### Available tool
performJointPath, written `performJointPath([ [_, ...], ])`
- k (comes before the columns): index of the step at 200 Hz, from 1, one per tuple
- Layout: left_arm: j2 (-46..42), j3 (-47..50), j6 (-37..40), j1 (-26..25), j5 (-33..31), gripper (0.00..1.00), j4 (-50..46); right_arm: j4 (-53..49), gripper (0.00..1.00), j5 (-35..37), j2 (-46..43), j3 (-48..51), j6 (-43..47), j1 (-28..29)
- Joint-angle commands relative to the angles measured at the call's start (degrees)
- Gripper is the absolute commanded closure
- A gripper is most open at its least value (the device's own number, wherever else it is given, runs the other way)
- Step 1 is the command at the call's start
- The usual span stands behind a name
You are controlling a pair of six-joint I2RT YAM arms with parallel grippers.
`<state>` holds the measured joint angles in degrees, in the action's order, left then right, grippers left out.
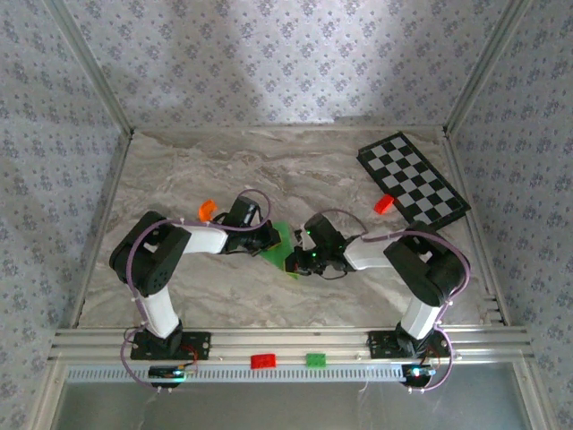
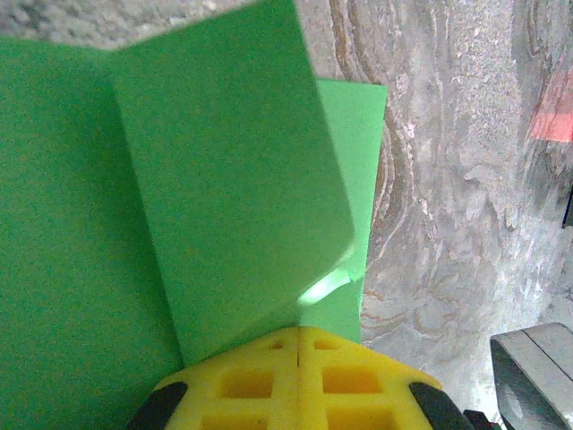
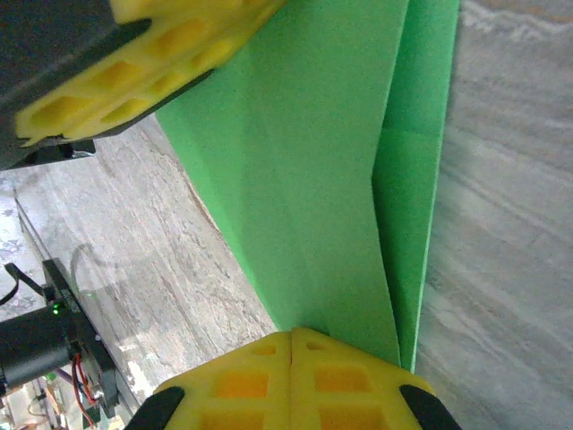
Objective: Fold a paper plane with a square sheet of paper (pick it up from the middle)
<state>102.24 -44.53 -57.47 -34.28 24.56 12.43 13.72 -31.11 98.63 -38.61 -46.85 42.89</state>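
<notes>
Green sheet of paper (image 1: 279, 244): partly folded, one flap raised over the layer beneath. It sits mid-table between the two arms. Judged very light and thin, limp away from its creases; likely to crumple or tear if the two holds pull against each other.

Left gripper (image 2: 298, 345): yellow fingers closed together on the flap's near edge. Right gripper (image 3: 292, 345): likewise pinched on the opposite folded edge.

Best hold: along a crease, where the layers stiffen it.

Marble table (image 1: 197, 179) beneath; checkered board (image 1: 414, 179) well apart.

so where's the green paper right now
In the top view the green paper is mid-table, held by the left gripper and the right gripper, below-left of the checkered board.
</notes>
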Motion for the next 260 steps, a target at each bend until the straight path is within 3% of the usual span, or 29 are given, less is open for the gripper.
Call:
performJointPath([
  [1,3.06,1.05,1.13,-0.59,-1.93,0.94,-5.53,1.48,0.99,0.19,1.72,4.4,-3.08,0.08],
  [211,3.23,3.73,-0.67,-0.25,-2.69,0.95,-2.67,-0.12,0.96,0.56,-11.02,14.24,-5.52,2.66],
  [242,3.06,3.59,-0.27,-0.37,-2.63,0.95,-3.18,-2.44,1.0,4.99,-20.21,11.95,-6.26,0.8],
  [260,3.08,3.49,-0.23,-0.62,-2.5,0.95,-3.2,-3.8,1.0,4.79,-19.43,7.68,-4.42,-1.45],
])
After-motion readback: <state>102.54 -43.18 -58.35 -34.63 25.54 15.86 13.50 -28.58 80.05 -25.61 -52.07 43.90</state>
